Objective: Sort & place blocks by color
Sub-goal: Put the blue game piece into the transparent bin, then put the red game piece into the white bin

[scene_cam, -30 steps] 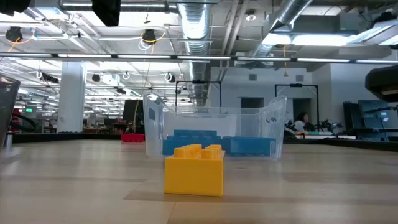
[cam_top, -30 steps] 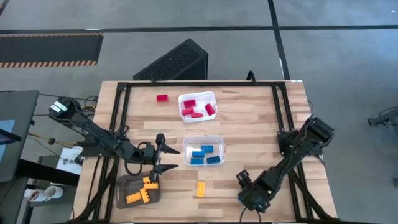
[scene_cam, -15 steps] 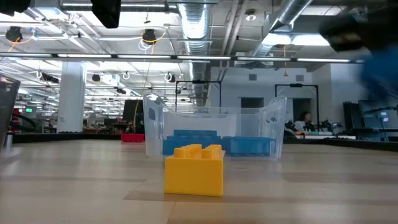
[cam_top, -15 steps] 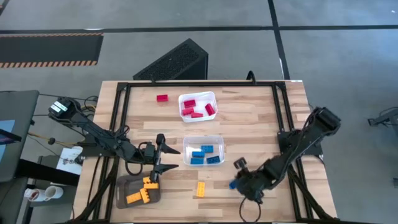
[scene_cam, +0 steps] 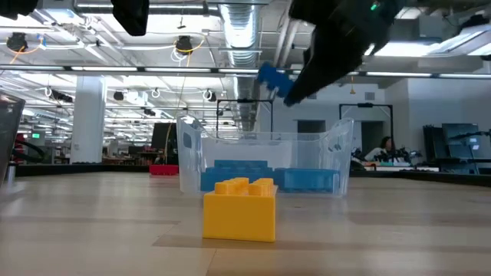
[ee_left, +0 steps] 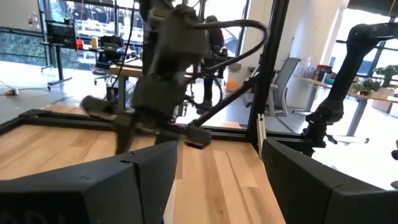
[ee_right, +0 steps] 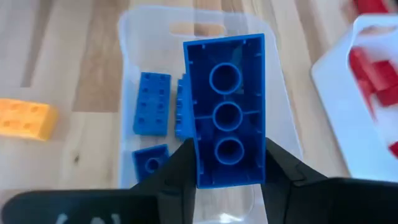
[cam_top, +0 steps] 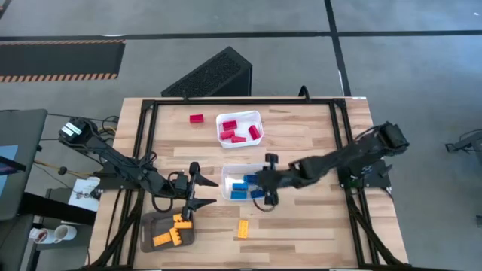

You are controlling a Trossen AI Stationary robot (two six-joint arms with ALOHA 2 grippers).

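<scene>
The right gripper (cam_top: 265,186) is gripping a blue block (ee_right: 225,137) above the clear tray (cam_top: 245,168) at frame centre; releasing off-centre could bounce it out, while the left gripper (cam_top: 197,191) is waiting open

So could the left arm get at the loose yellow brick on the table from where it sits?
Probably yes. The yellow brick lies alone on bare wood, just beyond the grey tray, and the left tool hangs open nearby with nothing between them.
</scene>
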